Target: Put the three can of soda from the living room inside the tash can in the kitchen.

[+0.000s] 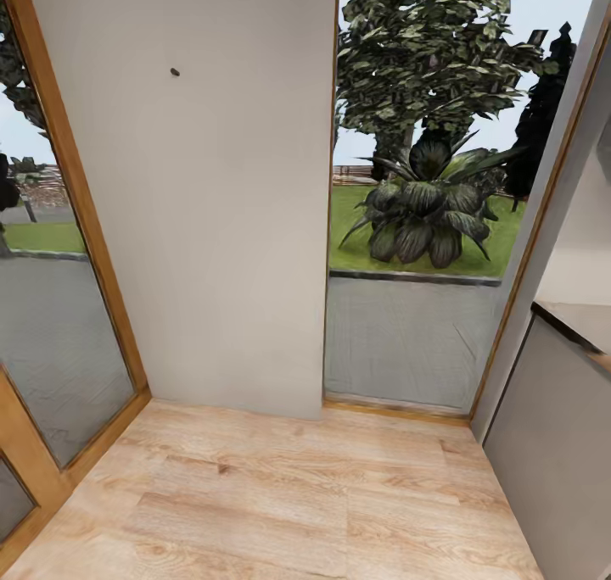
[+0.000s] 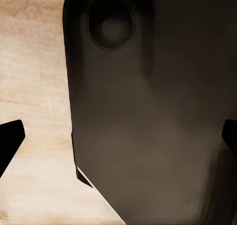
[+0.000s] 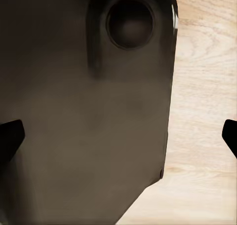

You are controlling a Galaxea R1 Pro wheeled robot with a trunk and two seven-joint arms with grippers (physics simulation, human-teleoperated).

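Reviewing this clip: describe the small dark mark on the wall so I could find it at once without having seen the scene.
Start in the head view at the pale wall panel standing between the two wood-framed windows. Look high on it, left of its middle: the mark is a tiny dark speck. It is the one blemish on an otherwise plain surface, well above the wood floor.

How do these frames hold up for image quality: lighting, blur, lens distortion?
Head view: even daylight, no glare; the wood floor is sharp, the outdoor plant coarsely textured, and the door frames lean outward from wide-angle distortion. Left wrist view: a dark, soft-edged robot body part is dim against bright floor. Right wrist view: likewise dim and soft, fingertips near-black silhouettes.
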